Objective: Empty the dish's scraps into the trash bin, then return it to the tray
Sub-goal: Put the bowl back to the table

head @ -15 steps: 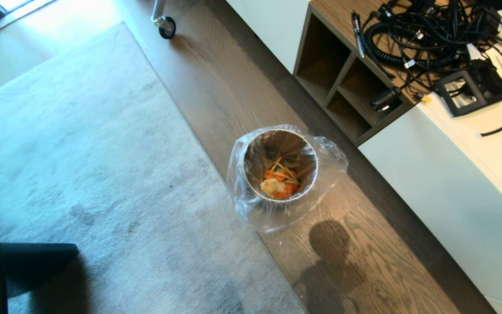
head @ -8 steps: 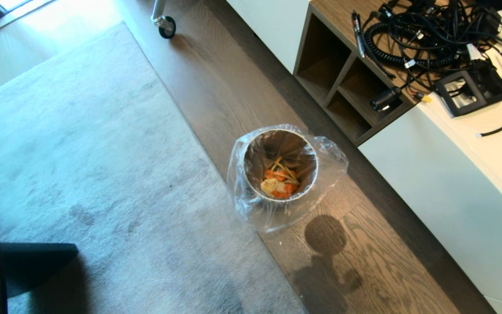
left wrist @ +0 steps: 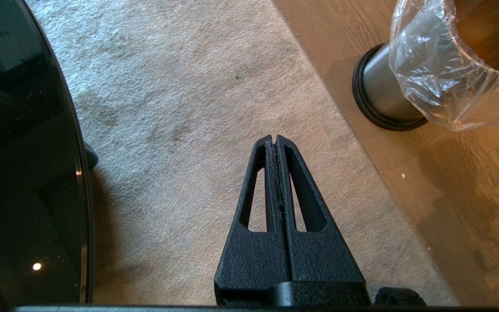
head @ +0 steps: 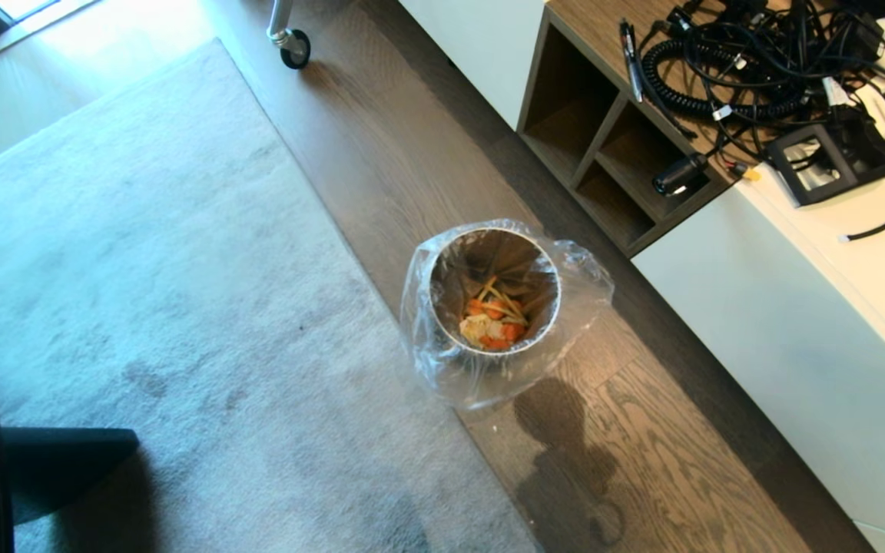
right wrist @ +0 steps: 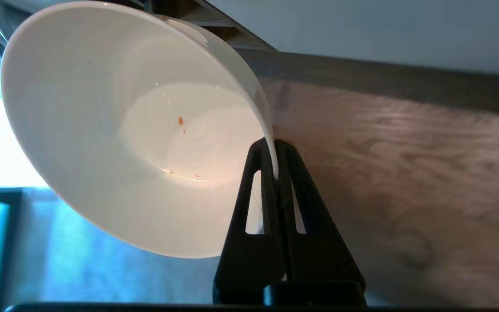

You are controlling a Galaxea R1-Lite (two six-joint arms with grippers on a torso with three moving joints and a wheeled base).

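The trash bin [head: 495, 292], a round metal can lined with a clear bag, stands on the wood floor; orange slices and pale strips, the scraps [head: 493, 321], lie at its bottom. The bin's dark base and bag [left wrist: 405, 93] also show in the left wrist view. My right gripper [right wrist: 271, 145] is shut on the rim of the dish [right wrist: 115, 125], a glossy white bowl tilted on its side, holding only a few orange specks. Only a sliver of it shows at the head view's lower right edge; its shadow falls near the bin. My left gripper [left wrist: 274, 139] is shut and empty above the carpet. The tray is out of view.
A grey carpet [head: 127, 292] covers the floor left of the bin. A glossy black round table [left wrist: 20, 156] edges the left side. A white cabinet with wooden shelves [head: 604, 153] and tangled cables [head: 750, 69] stands to the right. A caster wheel [head: 295, 48] sits at the back.
The bowl-shaped shadow on the floor beside the bin has slid left and changed shape. The bin, the scraps and the left arm have stayed put.
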